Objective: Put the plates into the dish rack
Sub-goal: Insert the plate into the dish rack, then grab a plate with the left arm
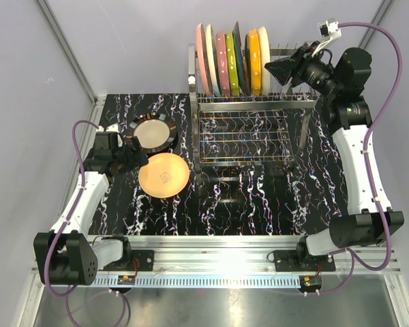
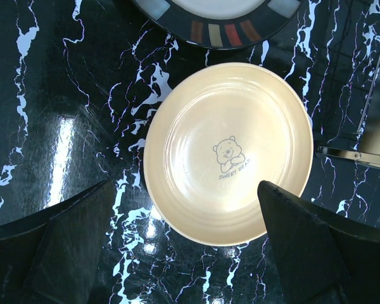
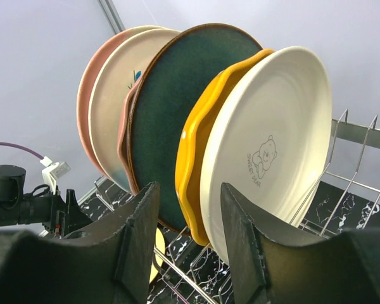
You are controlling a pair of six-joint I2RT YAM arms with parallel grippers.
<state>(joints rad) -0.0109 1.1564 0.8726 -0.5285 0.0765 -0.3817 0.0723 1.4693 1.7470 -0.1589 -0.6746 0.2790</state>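
Plates (image 1: 232, 61) are stood upright in the dish rack (image 1: 249, 103); a cream plate (image 2: 228, 152) is seen flat on the counter (image 1: 259, 197) under the wide-open, empty left end effector (image 2: 185, 190). The right end effector (image 3: 189, 190) is held half-open, gripping nothing.

Glossy glazed plates (image 1: 232, 61), shiny metal wire rack (image 1: 245, 102), glossy marbled table (image 1: 259, 197).

Left claw (image 2: 190, 244) hangs low, jaws spread wide; right claw (image 3: 187, 247) is raised high, jaws parted.

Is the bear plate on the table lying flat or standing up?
Lying flat. The bear plate sits face up on the marbled table, its whole round face showing from above.
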